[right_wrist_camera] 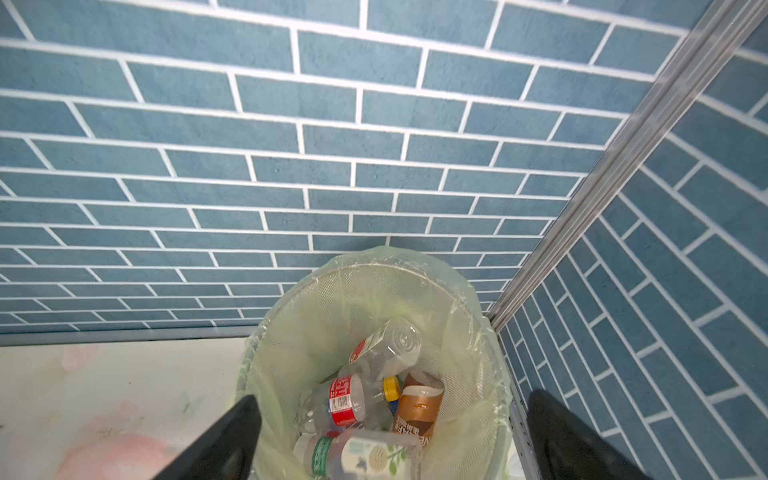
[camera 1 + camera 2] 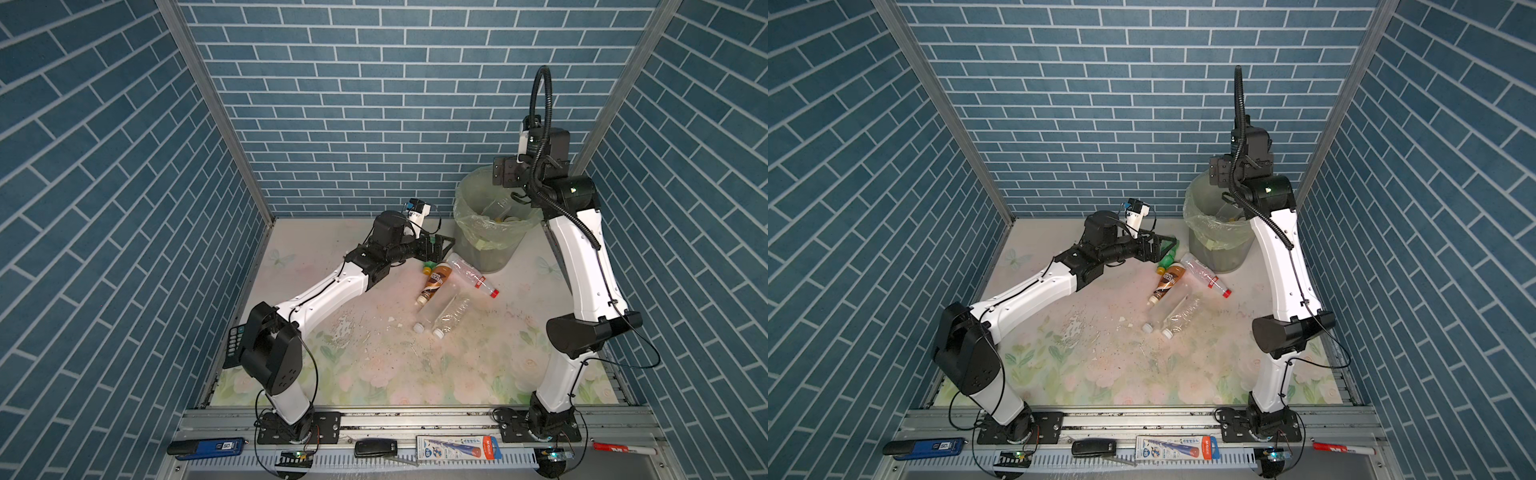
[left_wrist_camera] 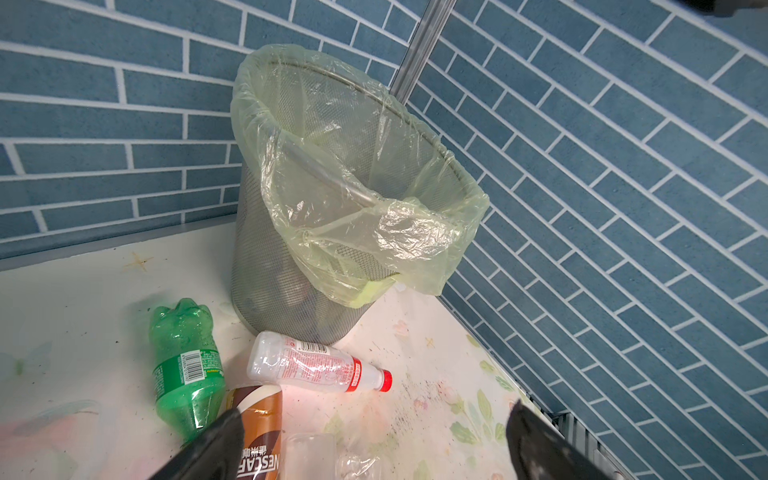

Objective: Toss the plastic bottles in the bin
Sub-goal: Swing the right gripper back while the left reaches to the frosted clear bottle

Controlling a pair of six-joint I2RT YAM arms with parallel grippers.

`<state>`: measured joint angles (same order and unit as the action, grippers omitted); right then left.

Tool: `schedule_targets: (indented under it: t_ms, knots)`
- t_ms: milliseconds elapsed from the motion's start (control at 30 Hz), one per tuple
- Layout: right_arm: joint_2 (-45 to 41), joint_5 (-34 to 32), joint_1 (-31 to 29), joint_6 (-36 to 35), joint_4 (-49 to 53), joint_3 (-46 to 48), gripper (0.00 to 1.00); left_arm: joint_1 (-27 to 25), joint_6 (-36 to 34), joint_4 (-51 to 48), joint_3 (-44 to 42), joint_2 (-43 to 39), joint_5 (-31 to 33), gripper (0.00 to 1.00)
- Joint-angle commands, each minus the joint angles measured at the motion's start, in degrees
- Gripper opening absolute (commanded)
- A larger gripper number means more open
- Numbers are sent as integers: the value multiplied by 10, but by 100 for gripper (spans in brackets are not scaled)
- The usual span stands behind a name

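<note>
The bin [image 2: 478,249] [image 2: 1208,249] stands in the far right corner, lined with a pale green bag. My right gripper [image 1: 395,415] [image 2: 507,178] hangs open and empty above it. Several plastic bottles [image 1: 349,399] lie inside. My left gripper [image 3: 374,449] [image 2: 442,245] is open, high over the table beside the bin. Near it lie a green bottle [image 3: 183,365] [image 2: 1167,259], a brown bottle [image 3: 257,424] [image 2: 436,282] and a clear red-capped bottle [image 3: 311,365] [image 2: 471,274]. Two clear white-capped bottles [image 2: 432,313] [image 2: 451,316] lie nearer the front.
Blue brick walls close in the back and both sides, close behind the bin. A calculator [image 2: 235,345] leans at the left edge. On the front rail lie a blue device [image 2: 208,448], a black fob [image 2: 376,448], a boxed pen [image 2: 457,448] and a red marker [image 2: 623,449].
</note>
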<state>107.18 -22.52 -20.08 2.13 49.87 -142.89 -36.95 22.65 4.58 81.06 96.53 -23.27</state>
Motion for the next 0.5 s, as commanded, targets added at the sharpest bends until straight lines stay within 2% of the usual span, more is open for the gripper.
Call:
schedule_targets:
  t_ms: [0,467]
  knots:
    - [0,-4,0,4,0,-11,99,-2,-6,4,-4,-17,5,99]
    - [-7,16,-1,-7,8,-26,99,-3,-15,-22,-13,-20,15,99]
